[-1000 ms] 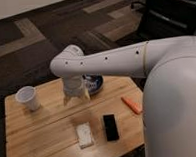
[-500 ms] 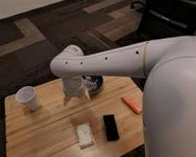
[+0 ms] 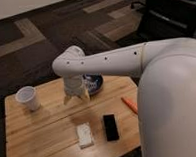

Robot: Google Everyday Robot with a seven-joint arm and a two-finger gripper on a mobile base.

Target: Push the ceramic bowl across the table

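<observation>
Pale butcher-block wood forms the desk (image 3: 40, 141). Nearest on it, a small white block (image 3: 85, 135) and a flat black slab (image 3: 110, 127) are laid side by side, not touching. Just beyond them, by the right edge, an orange pen-like object (image 3: 129, 104) is seen. Further back, the gripper (image 3: 76, 97) is held well above the middle of the desk, pointed down from the white arm (image 3: 110, 62). It is partly open, and nothing is seen to be held in it. The ceramic bowl (image 3: 93, 84) is set just behind and to the right of the gripper, near the far edge and partly hidden by the wrist; contact cannot be confirmed. A white cup (image 3: 27, 97) is placed well apart at the left.

Since so little desk is left behind the bowl, it could be sent off onto the dark carpet (image 3: 39, 46) by a push aimed away. The shallow rim could be ridden over if the gripper is carried too high. The bowl could be spun aside by an off-centre push, or driven into the block and slab by one aimed nearward.
</observation>
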